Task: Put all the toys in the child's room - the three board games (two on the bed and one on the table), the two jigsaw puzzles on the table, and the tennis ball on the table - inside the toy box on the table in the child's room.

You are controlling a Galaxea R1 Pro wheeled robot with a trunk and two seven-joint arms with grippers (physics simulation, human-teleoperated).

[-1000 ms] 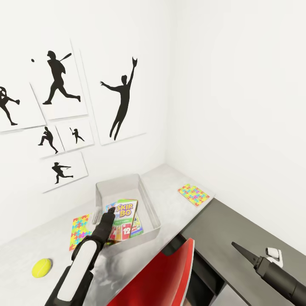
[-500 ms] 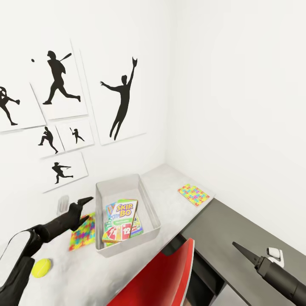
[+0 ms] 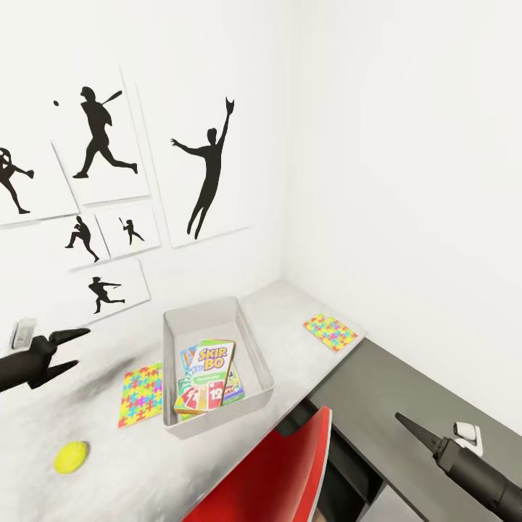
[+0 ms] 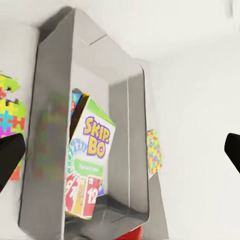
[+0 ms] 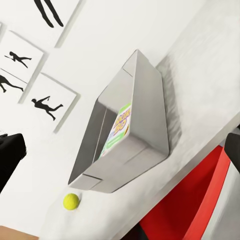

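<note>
All three views share the toy box (image 3: 255,354) (image 4: 131,150) (image 5: 152,117).

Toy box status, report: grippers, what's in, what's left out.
Left gripper open, empty. Right gripper low, state unclear. Toy box holds Skip-Bo game. Two jigsaw puzzles and tennis ball on table.

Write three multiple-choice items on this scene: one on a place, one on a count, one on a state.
1. Where is the ball?
A. in the toy box
B. on the table, outside the box
C. on the chair

2. How many puzzles lie on the table?
A. one
B. two
C. three

3. How is the left gripper?
A. open, holding nothing
B. shut on the ball
C. shut on a puzzle

Key: B, it lies on the table apart from the toy box; B, one puzzle left of the box, another right; A, its fingers are spread.
</note>
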